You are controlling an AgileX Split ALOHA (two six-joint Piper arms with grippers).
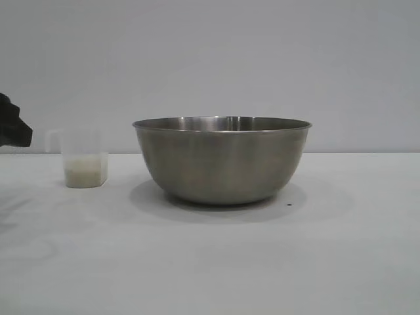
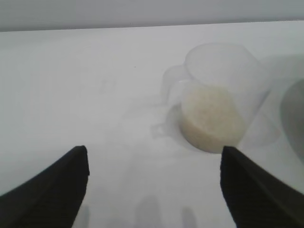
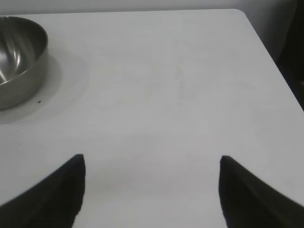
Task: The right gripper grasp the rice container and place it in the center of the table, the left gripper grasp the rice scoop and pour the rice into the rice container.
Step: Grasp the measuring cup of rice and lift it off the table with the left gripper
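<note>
The open black left gripper (image 2: 154, 190) is facing the small translucent plastic rice scoop (image 2: 216, 97) (light, likely slippery), best taken by its side handle (image 2: 170, 85).

Steel bowl (image 1: 222, 161) sits upright mid-table (image 1: 210, 262). Beside it, apart, stands the clear scoop (image 1: 84, 161) (handle at the rim), rice (image 2: 211, 116) filling its bottom.

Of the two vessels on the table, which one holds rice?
The small translucent plastic cup, left of the large steel bowl: pale rice fills its bottom.
</note>
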